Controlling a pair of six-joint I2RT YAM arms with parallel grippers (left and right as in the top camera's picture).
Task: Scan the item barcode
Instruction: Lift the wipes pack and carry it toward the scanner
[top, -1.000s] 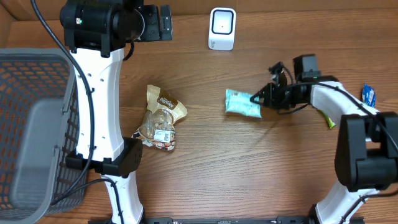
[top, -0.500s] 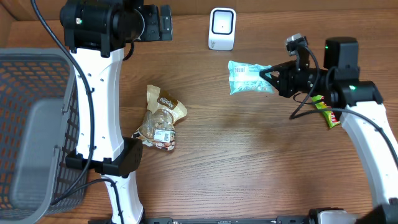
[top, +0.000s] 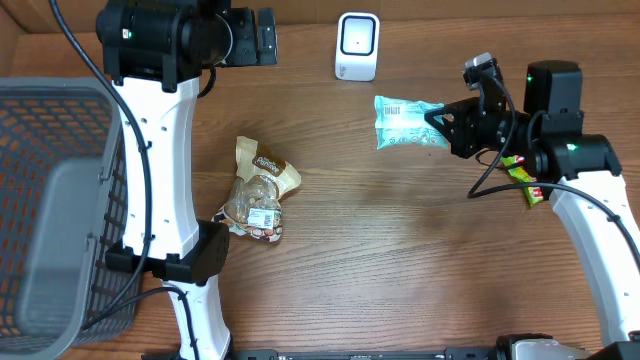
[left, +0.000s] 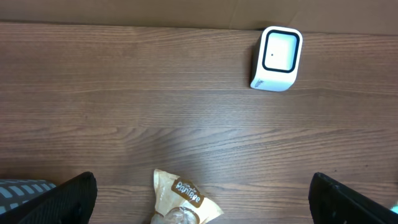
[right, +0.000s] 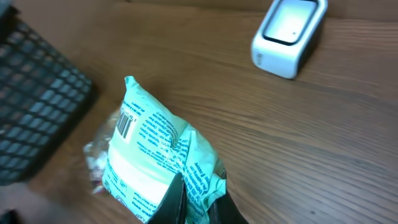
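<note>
While right gripper (top: 433, 118) pinches shut on end of teal plastic snack packet (top: 400, 123), packet hangs lifted over wooden table (top: 400, 260), barcode upward, near far edge, just right of white box-shaped scanner (top: 357, 45). Left gripper (top: 262, 36) spread wide, empty, at far edge left of scanner.

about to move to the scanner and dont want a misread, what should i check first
1. right gripper shut on teal packet: ok.
2. barcode uncovered: ok.
3. barcode turned toward scanner window: not ok, it faces up.
4. teal packet in front of scanner: not ok, it hangs off to one side.
5. table between teal packet and scanner bare: ok.
6. left gripper open and apart from scanner: ok.
</note>
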